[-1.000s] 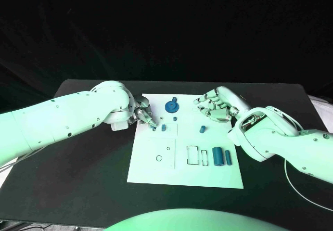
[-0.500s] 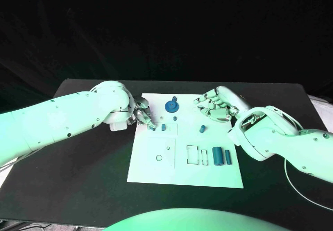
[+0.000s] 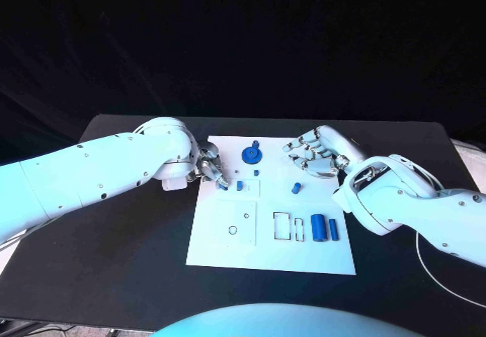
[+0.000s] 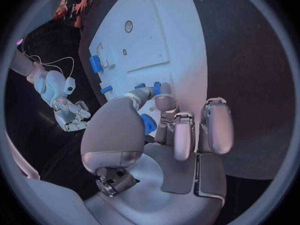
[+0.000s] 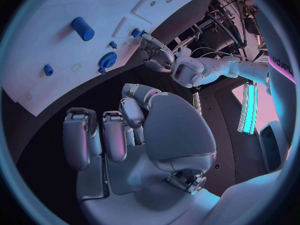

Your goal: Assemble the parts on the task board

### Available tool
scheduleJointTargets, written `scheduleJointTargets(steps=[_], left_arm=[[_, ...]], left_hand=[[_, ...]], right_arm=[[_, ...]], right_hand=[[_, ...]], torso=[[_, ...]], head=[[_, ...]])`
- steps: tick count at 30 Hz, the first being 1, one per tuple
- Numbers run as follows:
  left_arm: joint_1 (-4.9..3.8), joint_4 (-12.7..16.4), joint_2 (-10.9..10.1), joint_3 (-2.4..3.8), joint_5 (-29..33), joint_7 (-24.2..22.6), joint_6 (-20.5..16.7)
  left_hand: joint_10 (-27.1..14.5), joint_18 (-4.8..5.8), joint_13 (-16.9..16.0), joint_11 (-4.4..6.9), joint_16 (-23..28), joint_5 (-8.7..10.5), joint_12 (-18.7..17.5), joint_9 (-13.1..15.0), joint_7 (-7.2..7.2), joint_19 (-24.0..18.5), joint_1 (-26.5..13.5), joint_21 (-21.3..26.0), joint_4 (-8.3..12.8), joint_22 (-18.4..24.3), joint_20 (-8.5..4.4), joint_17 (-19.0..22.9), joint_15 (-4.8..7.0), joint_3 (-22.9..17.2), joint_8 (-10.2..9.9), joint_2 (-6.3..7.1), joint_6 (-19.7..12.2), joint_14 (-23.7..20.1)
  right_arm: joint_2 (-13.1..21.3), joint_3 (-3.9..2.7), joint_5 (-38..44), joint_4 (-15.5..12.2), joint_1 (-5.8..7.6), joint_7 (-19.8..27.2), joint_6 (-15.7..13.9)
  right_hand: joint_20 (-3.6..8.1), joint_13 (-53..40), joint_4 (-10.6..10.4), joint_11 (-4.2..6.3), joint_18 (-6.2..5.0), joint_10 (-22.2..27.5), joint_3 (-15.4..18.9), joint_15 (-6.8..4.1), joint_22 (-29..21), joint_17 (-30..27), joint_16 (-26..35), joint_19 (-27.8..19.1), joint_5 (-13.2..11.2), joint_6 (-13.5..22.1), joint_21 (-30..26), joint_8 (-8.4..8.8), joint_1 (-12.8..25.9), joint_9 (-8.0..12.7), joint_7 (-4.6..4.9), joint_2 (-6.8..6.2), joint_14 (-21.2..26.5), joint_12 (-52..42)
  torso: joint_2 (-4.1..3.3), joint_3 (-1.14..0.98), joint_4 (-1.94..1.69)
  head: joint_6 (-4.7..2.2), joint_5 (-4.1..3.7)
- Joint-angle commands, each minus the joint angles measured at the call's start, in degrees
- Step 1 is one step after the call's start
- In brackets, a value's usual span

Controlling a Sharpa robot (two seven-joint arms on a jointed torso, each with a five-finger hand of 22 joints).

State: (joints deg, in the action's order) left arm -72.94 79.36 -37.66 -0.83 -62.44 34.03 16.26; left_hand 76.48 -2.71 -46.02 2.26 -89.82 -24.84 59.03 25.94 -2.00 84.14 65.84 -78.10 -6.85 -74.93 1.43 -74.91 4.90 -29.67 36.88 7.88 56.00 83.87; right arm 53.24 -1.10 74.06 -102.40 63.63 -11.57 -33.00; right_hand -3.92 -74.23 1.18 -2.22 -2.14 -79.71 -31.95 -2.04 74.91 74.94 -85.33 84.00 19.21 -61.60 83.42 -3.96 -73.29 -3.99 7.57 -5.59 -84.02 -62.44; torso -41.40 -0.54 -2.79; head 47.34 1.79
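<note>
Left hand (image 3: 208,168) sits at the task board (image 3: 272,258) left of centre, fingers pinched on a small blue peg (image 3: 222,187). It looks like an insertion: keep it upright and press straight down. Right hand (image 3: 314,156), upper right, hovers with curled fingers, holding nothing. Blue cylinders (image 3: 318,226) wait lower right.

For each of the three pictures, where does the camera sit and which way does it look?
Head view: on the robot's head, looking down at the white board; both arms come in.
Left wrist view: behind the left robot hand, facing the board; a blue piece sits by its fingers.
Right wrist view: behind the right robot hand, facing the board's far end.
Shared: both wrist views show the board, and each shows the other robot hand; the blue gear appears in the head and right wrist views.
</note>
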Motion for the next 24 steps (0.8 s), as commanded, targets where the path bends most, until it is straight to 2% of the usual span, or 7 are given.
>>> scheduleJointTargets(steps=[1,7,16,19,21,24], left_arm=[[0.37,-0.14,0.59,-0.38,0.20,1.60,2.45],[0.36,-0.66,1.25,-0.65,0.53,2.91,4.06],[0.36,-1.26,2.13,-0.81,0.87,4.60,4.27],[0.36,-1.53,2.42,-0.83,0.89,5.14,3.84],[0.36,-1.68,2.55,-0.84,0.90,5.37,3.76],[0.36,-1.78,2.65,-0.84,0.71,5.60,3.95]], left_hand=[[0.42,0.35,-0.19,0.02,-0.18,-0.24,0.25,-0.07,0.06,3.20,-0.12,-0.13,8.39,-11.12,-0.35,-15.09,0.33,-8.87,0.10,-0.34,0.39,6.13],[0.54,0.32,-0.31,0.02,-0.18,-0.32,0.33,-0.06,0.09,3.17,-0.75,0.05,8.17,-11.08,-0.37,-15.09,0.33,-8.88,0.12,-0.68,0.44,6.13],[1.46,0.47,-2.21,0.26,-0.18,0.11,1.76,-0.08,0.49,3.37,-3.51,-0.66,6.51,-11.41,-0.47,-15.09,0.46,-6.94,0.26,-2.77,1.31,6.13],[1.50,0.48,-2.45,0.34,-0.18,1.97,1.92,-0.17,0.63,3.39,-4.03,-0.67,6.07,-11.46,-0.52,-15.09,0.52,-5.87,0.15,-3.74,1.48,6.13],[1.51,0.49,-2.63,0.38,-0.18,4.09,2.03,-0.26,0.69,3.41,-4.22,-0.72,5.86,-11.50,-0.55,-15.09,0.55,-5.24,0.03,-4.31,1.55,6.13],[1.49,0.52,-2.82,0.38,-0.18,5.90,2.12,-0.35,0.72,3.44,-4.54,-0.84,5.63,-11.58,-0.56,-15.09,0.55,-4.42,-0.08,-4.52,1.67,6.13]], right_arm=[[-0.04,0.00,0.24,-0.10,-0.04,0.52,0.56],[-0.03,0.00,0.28,-0.15,-0.04,0.62,0.53],[0.02,0.00,0.29,-0.25,-0.03,0.64,0.55],[0.04,0.00,0.29,-0.28,-0.03,0.65,0.57],[0.05,0.00,0.29,-0.31,-0.03,0.64,0.65],[0.06,0.00,0.29,-0.26,-0.03,0.56,1.12]], right_hand=[[-0.11,0.07,0.25,-0.09,-0.55,0.26,0.12,0.08,3.51,8.71,0.30,0.35,0.21,-0.09,-0.19,0.12,0.02,0.03,0.06,-0.07,-4.55,0.27],[-0.11,0.09,0.27,-0.09,-0.55,0.28,0.16,0.08,3.49,8.68,0.32,0.35,0.29,-0.09,-0.20,0.12,0.02,0.03,0.06,-0.09,-4.54,0.30],[-0.11,0.09,0.27,-0.09,-0.55,0.28,0.16,0.08,3.49,8.68,0.32,0.35,0.29,-0.09,-0.20,0.12,0.02,0.03,0.06,-0.09,-4.54,0.30],[-0.11,0.09,0.27,-0.09,-0.55,0.28,0.16,0.08,3.49,8.68,0.32,0.35,0.29,-0.09,-0.20,0.12,0.02,0.03,0.06,-0.09,-4.54,0.30],[-0.11,0.11,0.27,-0.09,-0.56,0.29,0.17,0.08,3.47,8.65,0.35,0.34,0.30,-0.09,-0.22,0.12,0.02,0.03,0.07,-0.10,-4.54,0.33],[-0.11,0.22,0.28,-0.09,-0.60,0.38,0.18,0.09,3.31,8.43,0.52,0.25,0.34,-0.09,-0.31,0.12,0.03,0.03,0.07,-0.11,-4.49,0.53]], torso=[[0.00,-0.04,0.02],[0.04,-0.10,0.06],[-0.02,-0.03,0.06],[0.00,-0.04,0.08],[0.01,-0.03,0.05],[0.00,-0.01,0.04]], head=[[0.10,0.06],[0.18,0.10],[0.17,0.01],[0.12,0.02],[0.17,-0.02],[0.16,-0.08]])
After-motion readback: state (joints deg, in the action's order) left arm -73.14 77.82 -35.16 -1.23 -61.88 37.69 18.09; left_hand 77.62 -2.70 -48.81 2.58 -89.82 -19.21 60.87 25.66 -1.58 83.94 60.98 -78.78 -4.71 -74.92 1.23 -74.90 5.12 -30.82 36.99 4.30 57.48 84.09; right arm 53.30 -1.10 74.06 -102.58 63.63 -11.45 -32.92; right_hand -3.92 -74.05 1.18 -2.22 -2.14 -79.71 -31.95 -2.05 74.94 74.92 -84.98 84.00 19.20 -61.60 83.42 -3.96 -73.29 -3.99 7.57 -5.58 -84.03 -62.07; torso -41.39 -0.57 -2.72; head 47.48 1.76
